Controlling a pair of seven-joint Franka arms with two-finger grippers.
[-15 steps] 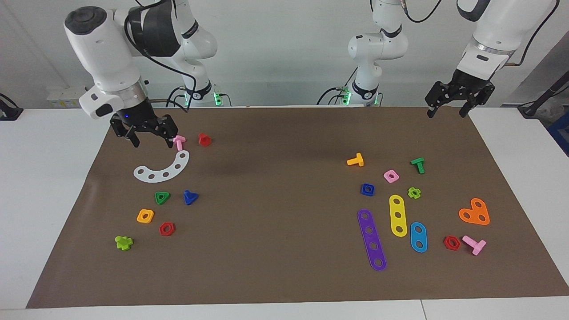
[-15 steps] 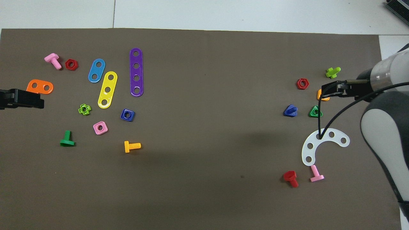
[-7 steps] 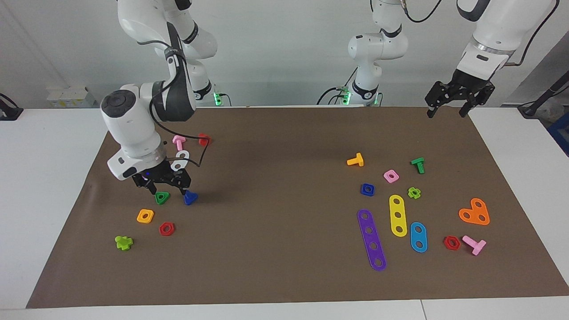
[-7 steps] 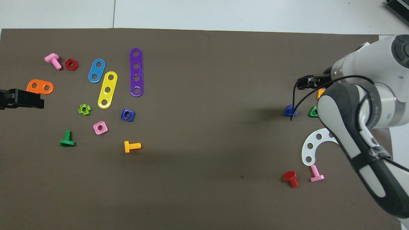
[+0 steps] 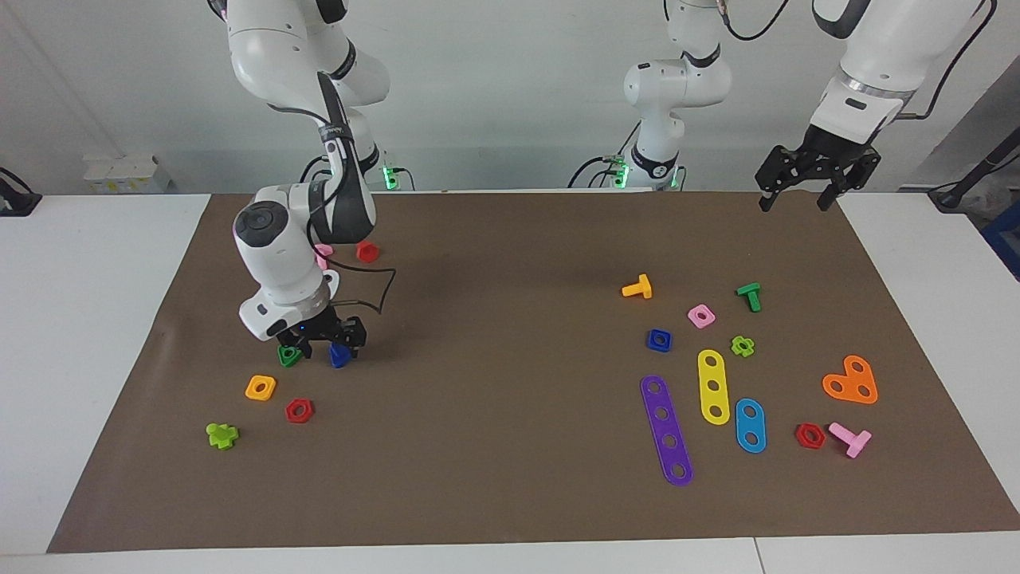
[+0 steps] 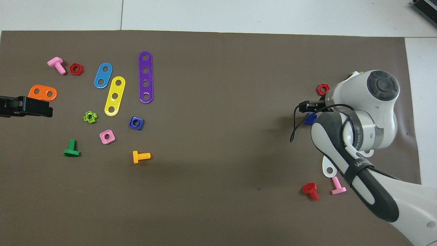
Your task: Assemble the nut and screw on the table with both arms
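Observation:
The dark blue screw (image 5: 340, 355) lies on the brown mat (image 5: 510, 486) toward the right arm's end, beside a green triangular nut (image 5: 288, 355). My right gripper (image 5: 331, 344) is low over the screw, open, with a finger on each side of it. In the overhead view the right gripper (image 6: 307, 106) partly covers the screw (image 6: 310, 119). The dark blue square nut (image 5: 658, 340) lies flat toward the left arm's end; it also shows in the overhead view (image 6: 136, 123). My left gripper (image 5: 797, 195) waits open and empty, raised over the mat's edge by its base, also in the overhead view (image 6: 44, 108).
An orange square nut (image 5: 260, 387), a red hex nut (image 5: 299, 410) and a light green piece (image 5: 221, 434) lie near the screw. A white curved strip (image 6: 329, 169), a pink screw (image 6: 338, 186) and a red screw (image 6: 310, 190) lie nearer the robots. A pink square nut (image 5: 701, 316), an orange screw (image 5: 637, 288) and coloured strips surround the blue nut.
My right arm has come down around the blue screw. The left gripper has barely moved.

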